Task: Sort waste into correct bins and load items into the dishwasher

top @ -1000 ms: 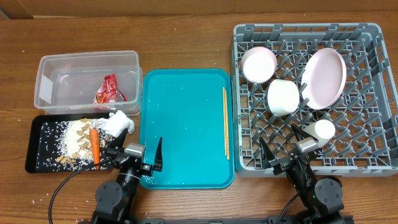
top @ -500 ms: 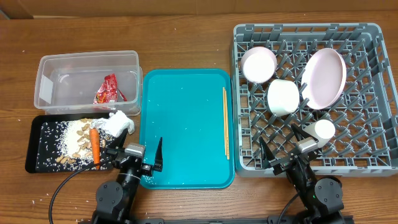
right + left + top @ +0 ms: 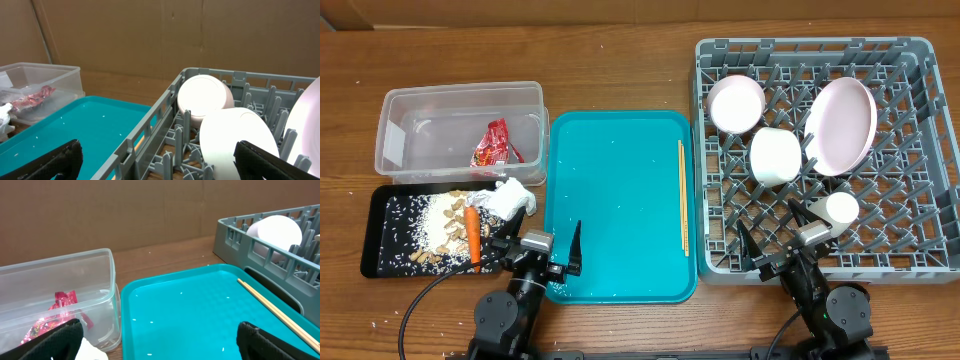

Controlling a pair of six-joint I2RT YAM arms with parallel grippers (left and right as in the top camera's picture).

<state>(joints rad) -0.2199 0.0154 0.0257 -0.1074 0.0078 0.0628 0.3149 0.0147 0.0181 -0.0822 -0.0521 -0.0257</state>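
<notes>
Grey lattice plastic dish rack looks only partly loaded; left gripper and right gripper, jaws released and empty, likely best parked clear of teal plastic tray.

The overhead camera hangs high above and looks straight down, taking in the whole tabletop, with the robot's side at the bottom of the picture. The left wrist camera sits low and close, facing away from the robot across the teal tray, with the clear tub on its left and the grey dish rack on its right. The right wrist camera, equally low, faces the same way along the rack's left wall. Both wrist views share the tray, tub, rack corner and the brown cardboard wall behind.
</notes>
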